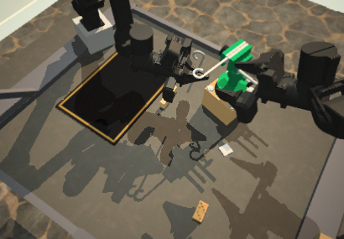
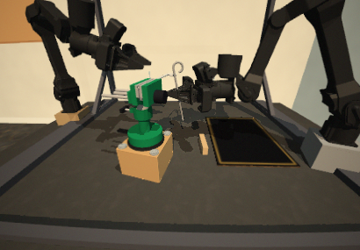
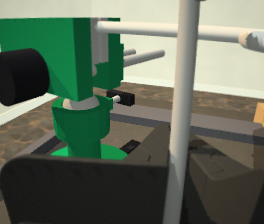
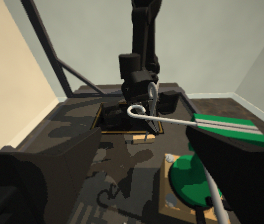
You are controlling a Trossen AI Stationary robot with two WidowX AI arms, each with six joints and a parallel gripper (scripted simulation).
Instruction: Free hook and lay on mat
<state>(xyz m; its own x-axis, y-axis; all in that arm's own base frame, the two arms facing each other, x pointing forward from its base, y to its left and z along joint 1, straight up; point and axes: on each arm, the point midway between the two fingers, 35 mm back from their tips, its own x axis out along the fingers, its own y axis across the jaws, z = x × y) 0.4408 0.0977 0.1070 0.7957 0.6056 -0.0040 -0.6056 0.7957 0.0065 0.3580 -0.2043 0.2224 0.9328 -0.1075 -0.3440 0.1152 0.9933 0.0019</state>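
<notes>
The green vise [image 1: 235,66] on its tan block [image 1: 219,103] clamps a white hook [image 1: 210,70] that sticks out level, its curled end toward the mat. My left gripper [image 1: 185,70] is shut on the upright shaft of the loose white hook [image 2: 176,87], right at the clamped hook's curled end; its top curl [image 1: 197,56] rises above the clamped hook. In the left wrist view the shaft [image 3: 182,110] crosses the level hook [image 3: 183,30]; I cannot tell if they touch. My right gripper [image 2: 141,60] is open and empty, above the vise [image 2: 145,111].
The black gold-edged mat [image 1: 109,94] lies flat beside the left arm, also in the exterior view [image 2: 248,139]. A small tan block [image 1: 169,94] lies between mat and vise. A domino [image 1: 200,211] and a white chip [image 1: 226,149] lie nearer the front.
</notes>
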